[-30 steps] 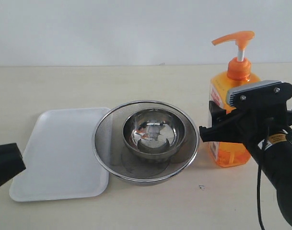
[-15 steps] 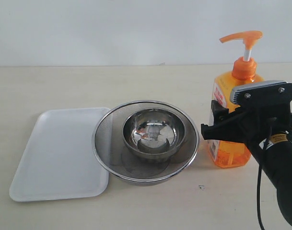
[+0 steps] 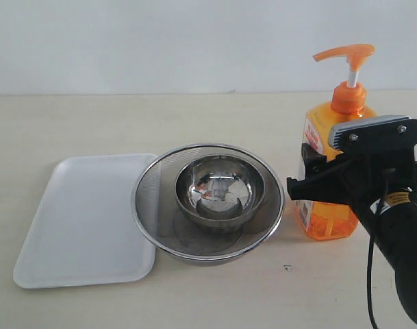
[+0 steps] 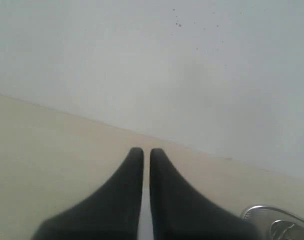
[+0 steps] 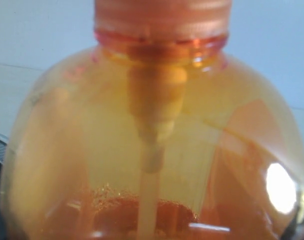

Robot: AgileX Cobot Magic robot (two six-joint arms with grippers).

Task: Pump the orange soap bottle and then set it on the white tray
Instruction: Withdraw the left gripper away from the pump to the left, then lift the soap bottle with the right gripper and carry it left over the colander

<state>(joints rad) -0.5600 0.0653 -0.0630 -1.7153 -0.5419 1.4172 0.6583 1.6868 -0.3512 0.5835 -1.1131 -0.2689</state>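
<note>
Here the right gripper [image 3: 309, 177] is clamped on the body of the orange soap bottle [image 3: 329, 218], upright just beside the steel mesh strainer [image 3: 153, 205] and well apart from the white tray [image 3: 78, 219]. The left gripper [image 4: 147, 160] is pressed closed, holding nothing.

A small steel bowl [image 3: 220, 192] sits inside the mesh strainer [image 3: 155, 200].
</note>
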